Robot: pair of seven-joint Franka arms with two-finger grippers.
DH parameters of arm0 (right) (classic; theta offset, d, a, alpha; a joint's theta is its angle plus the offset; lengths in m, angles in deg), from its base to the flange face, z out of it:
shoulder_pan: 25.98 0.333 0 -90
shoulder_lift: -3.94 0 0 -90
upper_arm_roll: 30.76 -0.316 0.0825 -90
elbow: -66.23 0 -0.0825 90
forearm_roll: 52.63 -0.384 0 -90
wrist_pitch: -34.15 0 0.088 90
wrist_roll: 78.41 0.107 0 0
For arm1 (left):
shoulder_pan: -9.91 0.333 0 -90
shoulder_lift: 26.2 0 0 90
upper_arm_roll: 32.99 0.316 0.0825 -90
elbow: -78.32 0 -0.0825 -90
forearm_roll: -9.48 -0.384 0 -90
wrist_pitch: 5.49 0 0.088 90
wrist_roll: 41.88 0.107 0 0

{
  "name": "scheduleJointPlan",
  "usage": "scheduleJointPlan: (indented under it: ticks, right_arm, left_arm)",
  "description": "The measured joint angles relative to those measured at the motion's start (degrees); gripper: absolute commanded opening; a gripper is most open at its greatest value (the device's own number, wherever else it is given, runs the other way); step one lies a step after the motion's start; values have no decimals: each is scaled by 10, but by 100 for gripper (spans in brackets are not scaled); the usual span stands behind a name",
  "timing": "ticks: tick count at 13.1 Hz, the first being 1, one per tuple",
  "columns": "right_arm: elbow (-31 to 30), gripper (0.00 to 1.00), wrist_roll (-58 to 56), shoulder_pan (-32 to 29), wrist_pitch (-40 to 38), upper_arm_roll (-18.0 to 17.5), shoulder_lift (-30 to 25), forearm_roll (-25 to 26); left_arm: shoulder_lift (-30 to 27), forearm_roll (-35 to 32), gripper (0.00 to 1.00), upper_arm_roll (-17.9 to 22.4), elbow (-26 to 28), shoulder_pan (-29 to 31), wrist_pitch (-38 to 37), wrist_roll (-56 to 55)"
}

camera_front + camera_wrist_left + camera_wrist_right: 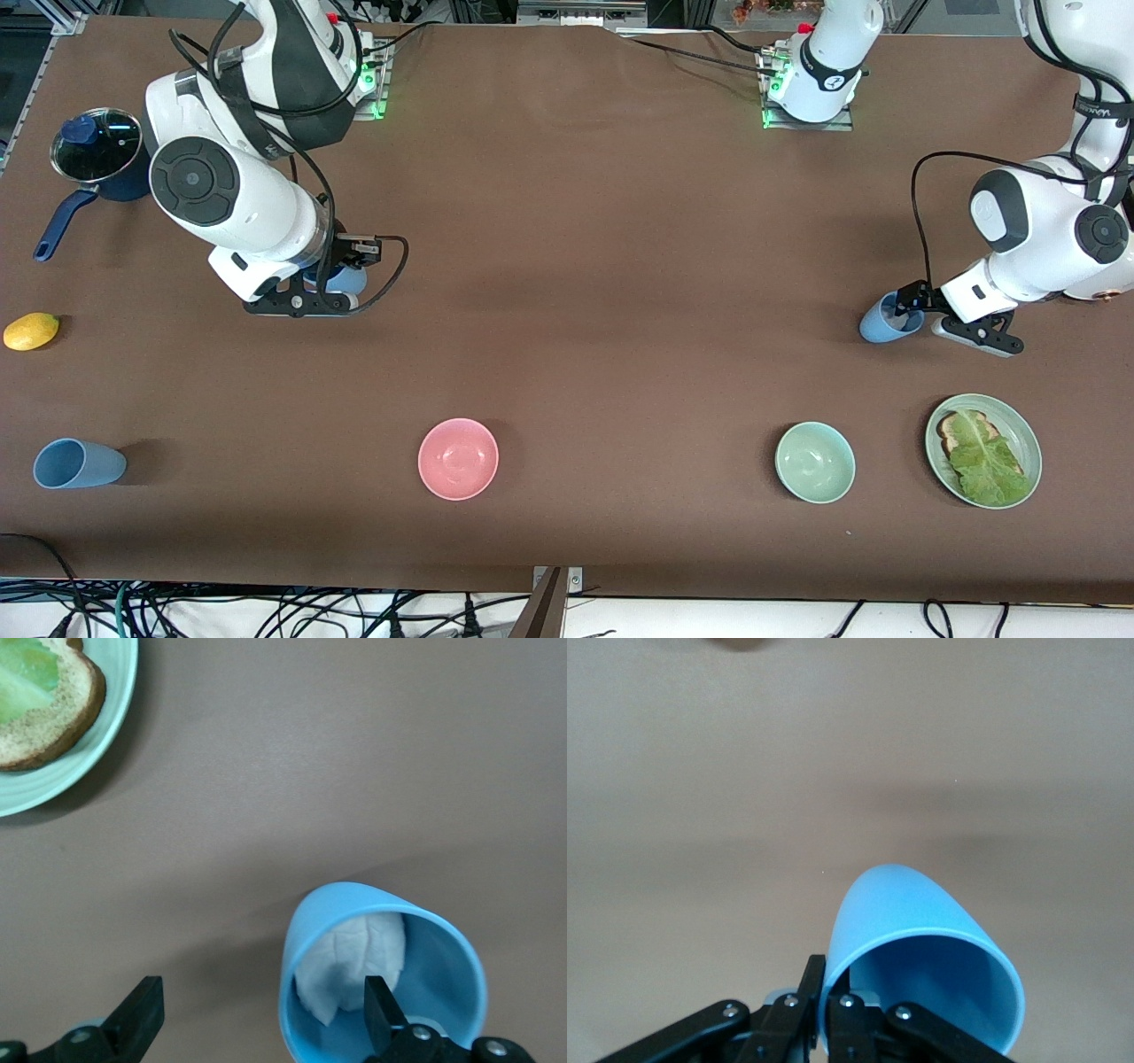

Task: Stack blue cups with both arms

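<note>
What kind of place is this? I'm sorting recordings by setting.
Probably a robotics lab staged with kitchenware: two white arms bolted to a brown table, cables hanging off its edge, and props such as a pink bowl and lidded saucepan.

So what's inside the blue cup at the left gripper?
The blue cup holds a crumpled white lump, maybe paper or cloth. One finger of the open left gripper reaches inside the rim and covers part of the cup's bottom, so anything lying there can't be seen.

Wide-spread left claw [257,1014], one finger inside blue cup [383,970] with white lump [354,961]; plate [106,718] nearby.
</note>
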Motion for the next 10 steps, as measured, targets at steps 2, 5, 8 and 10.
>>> scheduleJointPlan:
  ticks: [2, 5, 8, 10]
  right_arm:
    - [0, 0, 0, 0, -1, 0, 0, 0]
    - [0, 0, 0, 0, -1, 0, 0, 0]
    - [0, 0, 0, 0, -1, 0, 0, 0]
    - [0, 0, 0, 0, -1, 0, 0, 0]
  left_arm:
    - [11, 0, 88, 1, 0, 0, 8, 0]
    - [16, 0, 42, 1, 0, 0, 10, 0]
    - [16, 0, 0, 1, 0, 0, 10, 0]
    - [16, 0, 0, 1, 0, 0, 10, -1]
